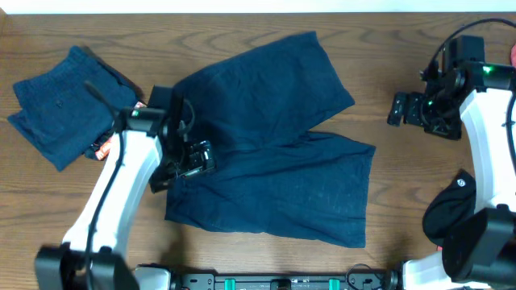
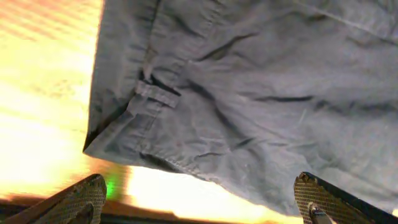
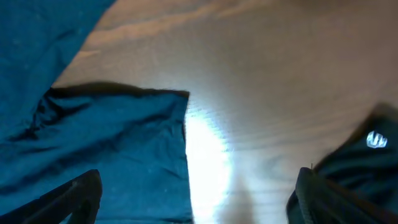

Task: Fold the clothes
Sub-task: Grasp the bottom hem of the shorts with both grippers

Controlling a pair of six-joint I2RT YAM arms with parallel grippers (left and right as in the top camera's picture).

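Shorts (image 1: 274,153) spread flat, centre stage. Left gripper (image 1: 189,159) hovers wide open over the waistband (image 2: 155,96), lined up for a pinch, I'd say. Right gripper (image 1: 397,109), equally wide, hangs clear near the leg hem (image 3: 177,143). Folded pair (image 1: 56,105) parked far left.

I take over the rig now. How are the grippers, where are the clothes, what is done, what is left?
Left gripper open, above the waistband of the spread navy shorts.
Right gripper open, over the table.
Done: folded navy shorts at the left.
Left to do: fold the spread pair, then the black garment by the right arm.
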